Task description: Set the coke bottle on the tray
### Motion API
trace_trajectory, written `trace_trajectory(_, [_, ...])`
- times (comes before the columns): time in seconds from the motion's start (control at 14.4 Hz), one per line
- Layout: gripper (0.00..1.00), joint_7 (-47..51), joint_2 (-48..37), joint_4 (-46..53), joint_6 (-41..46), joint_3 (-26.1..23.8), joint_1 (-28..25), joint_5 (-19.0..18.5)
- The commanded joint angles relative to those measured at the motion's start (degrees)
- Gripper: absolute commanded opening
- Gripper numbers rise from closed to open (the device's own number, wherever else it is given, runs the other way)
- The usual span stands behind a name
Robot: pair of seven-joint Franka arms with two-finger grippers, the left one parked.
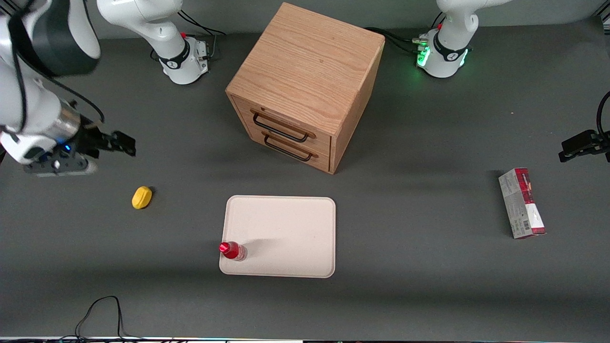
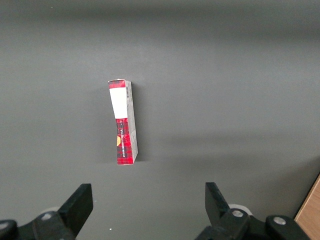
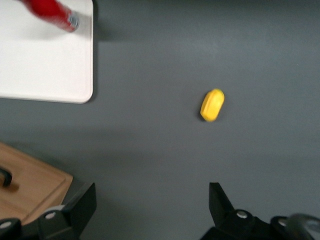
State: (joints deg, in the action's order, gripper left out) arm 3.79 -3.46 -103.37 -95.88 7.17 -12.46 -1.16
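Note:
The coke bottle (image 1: pixel 232 250), small and red with a red cap, stands on the pale beige-pink tray (image 1: pixel 286 224), near the tray corner closest to the front camera at the working arm's end. The right wrist view shows the bottle (image 3: pixel 52 12) on the tray (image 3: pixel 45 65) too. My right gripper (image 1: pixel 121 143) is open and empty, raised above the table toward the working arm's end, well away from the tray. Its fingers stand wide apart in the right wrist view (image 3: pixel 152 212), with only bare table between them.
A yellow lemon-shaped object (image 1: pixel 141 197) (image 3: pixel 212 105) lies on the table between my gripper and the tray. A wooden drawer cabinet (image 1: pixel 305 85) stands farther from the front camera than the tray. A red and grey box (image 1: pixel 521 203) lies toward the parked arm's end.

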Motion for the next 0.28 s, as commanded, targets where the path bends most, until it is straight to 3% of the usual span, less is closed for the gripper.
trace_trajectory(0.0, [1.00,-1.2,-1.4,1.4,2.8,0.2,-0.6,0.3])
trace_trajectory(0.21, [1.00,-1.3,-0.5,4.7,4.3,0.0,-0.5,2.6])
